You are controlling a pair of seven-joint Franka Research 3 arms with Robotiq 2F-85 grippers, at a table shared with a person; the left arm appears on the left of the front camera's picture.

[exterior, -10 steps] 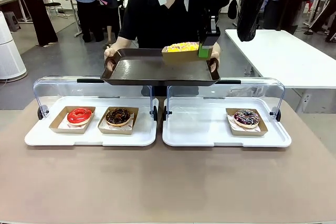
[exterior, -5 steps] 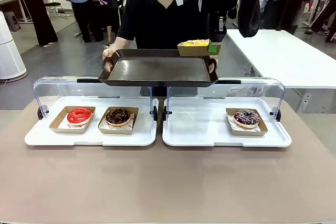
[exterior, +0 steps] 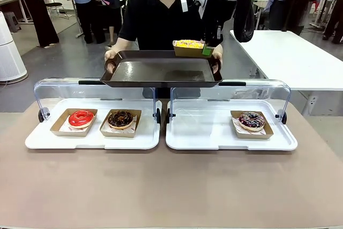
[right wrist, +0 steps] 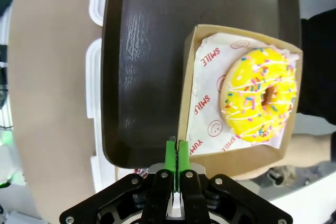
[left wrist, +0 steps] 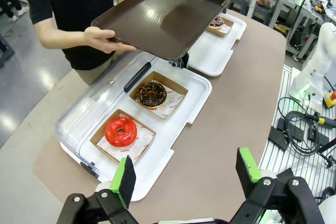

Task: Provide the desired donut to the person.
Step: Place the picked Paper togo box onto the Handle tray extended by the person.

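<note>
Red SMILE print [right wrist: 209,61] inside donut carton [right wrist: 239,155]

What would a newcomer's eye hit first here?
The right gripper, shut on the edge of a cardboard carton with a yellow sprinkled donut, at the far right corner of the brown tray that the person holds up across the table. Below it, a red donut and a chocolate donut sit in the left white tray, a dark sprinkled donut in the right white tray.
</note>
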